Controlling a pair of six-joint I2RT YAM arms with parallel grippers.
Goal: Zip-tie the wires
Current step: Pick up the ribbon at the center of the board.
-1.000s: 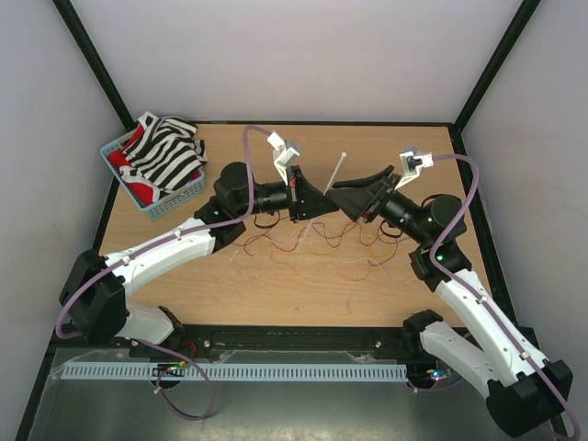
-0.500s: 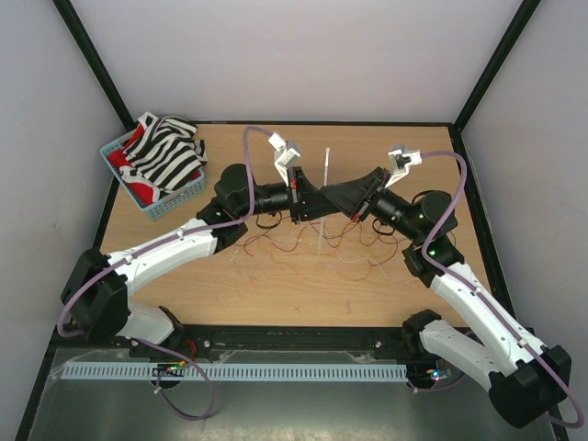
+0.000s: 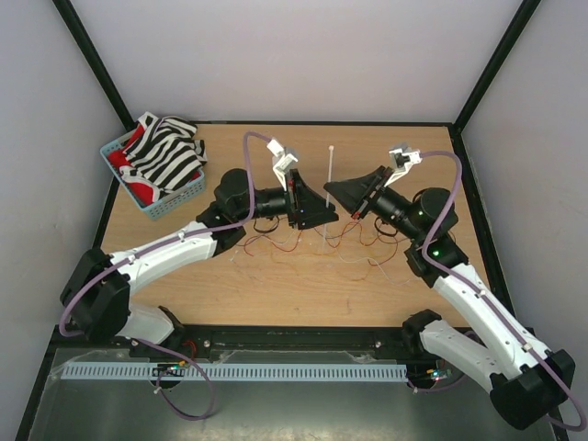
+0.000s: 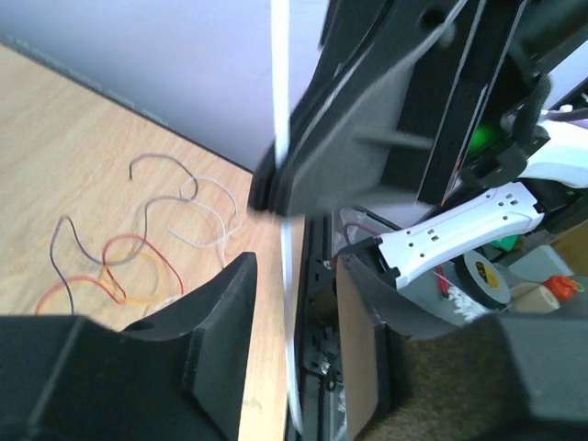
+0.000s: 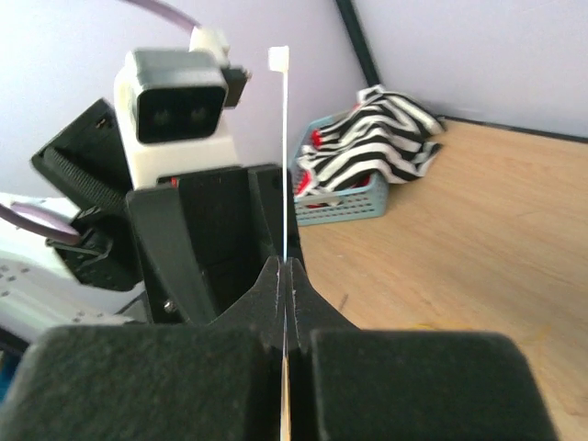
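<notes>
The zip tie (image 3: 329, 170) stands nearly upright above the table's middle, its head at the top. My right gripper (image 3: 327, 190) is shut on the zip tie (image 5: 283, 147), which rises straight from its closed jaws (image 5: 285, 271). Facing it from the left, my left gripper (image 3: 333, 217) is open. In the left wrist view the zip tie (image 4: 293, 367) passes through the gap between the left gripper's (image 4: 296, 276) parted fingers without touching either. The wires (image 3: 308, 243) lie loose on the wood below both grippers, seen as red, orange, brown and pale curls (image 4: 138, 248).
A blue basket (image 3: 173, 204) of striped and red cloth sits at the back left corner, also visible as the basket (image 5: 354, 204) behind the left arm. Black frame posts stand at the back corners. A black rail (image 3: 294, 335) runs along the near edge.
The right gripper has closed on the zip tie and the left gripper has opened off it. The zip tie swung from tilted to nearly upright.
</notes>
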